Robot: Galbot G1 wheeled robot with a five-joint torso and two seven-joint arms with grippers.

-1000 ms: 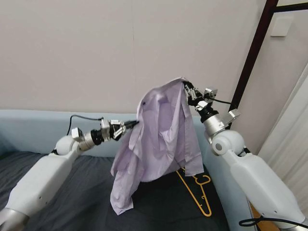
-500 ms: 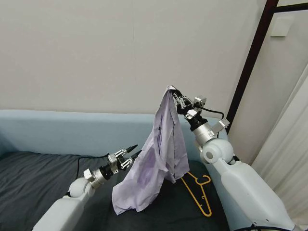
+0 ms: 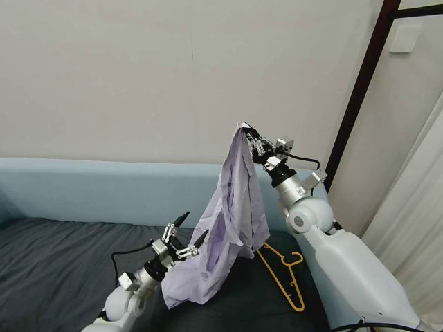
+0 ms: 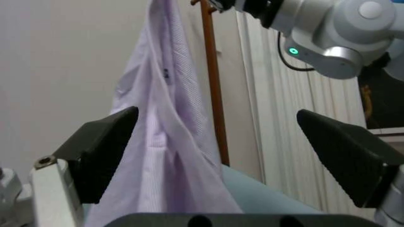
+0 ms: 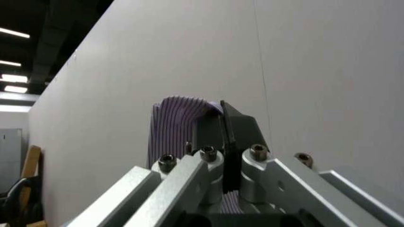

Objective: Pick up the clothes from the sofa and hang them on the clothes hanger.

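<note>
Pinches the lilac shirt [image 3: 239, 200] tight in the right gripper [image 3: 250, 133], high over the sofa [image 3: 69, 187]; spreads the left gripper [image 3: 191, 228] wide, now lower than before, just beside the hanging cloth.

Clamped between the closed jaws of the right gripper [image 3: 249, 134], the top of the shirt [image 3: 232, 214]; below them, the rest, hanging down to the sofa [image 3: 69, 185] seat. Just right of the spread jaws of the left gripper [image 3: 194, 226], the shirt's lower folds. Well below the right jaws, on the seat, the hanger [image 3: 284, 271].
</note>
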